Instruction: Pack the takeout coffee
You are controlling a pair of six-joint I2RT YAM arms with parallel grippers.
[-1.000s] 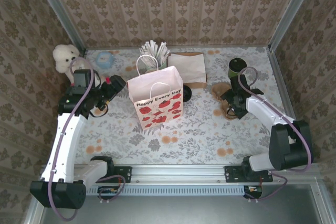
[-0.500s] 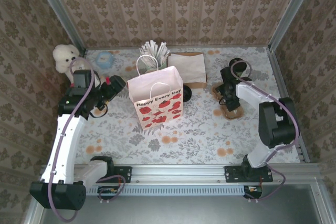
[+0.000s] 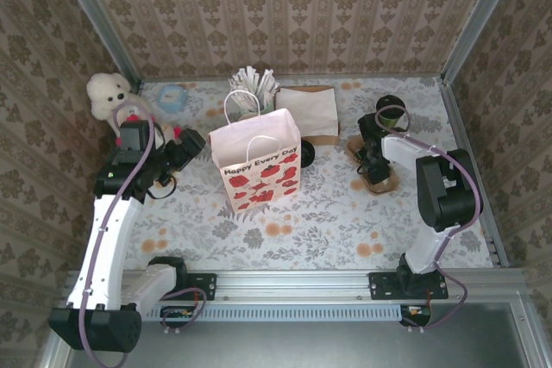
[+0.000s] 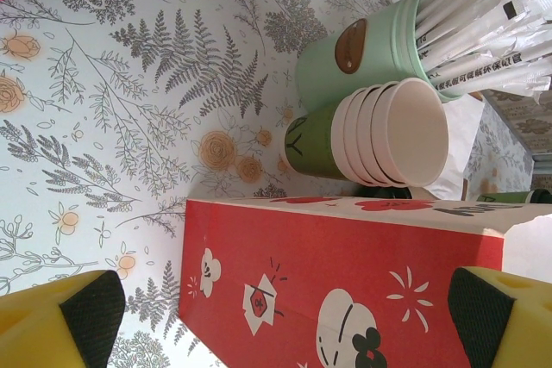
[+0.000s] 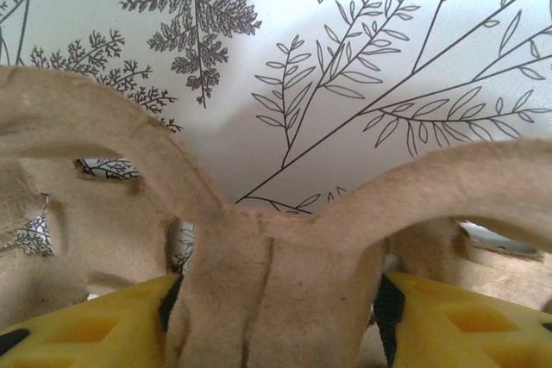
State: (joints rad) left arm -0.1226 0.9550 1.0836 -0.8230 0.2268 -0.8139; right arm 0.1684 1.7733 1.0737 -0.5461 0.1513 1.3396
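Observation:
The takeout coffee, a small dark green cup with a dark top, stands at the back right, just behind my right arm. In front of it lies a brown pulp cup carrier. My right gripper is down on that carrier. In the right wrist view the pads sit either side of the carrier's centre post, and the right gripper is closing but not yet shut on it. My left gripper hangs open beside the white and red paper bag, and its fingers straddle the bag's red side without touching it.
Behind the paper bag lie a stack of cream-lined cups and a mint cup holding wrapped sticks. A brown paper bag lies flat at the back, with a black lid near it. A white plush toy sits in the back left corner.
My right arm has swung left and back from the carrier's right side, come down over its centre, and narrowed its jaws around the post. The left arm has hardly moved.

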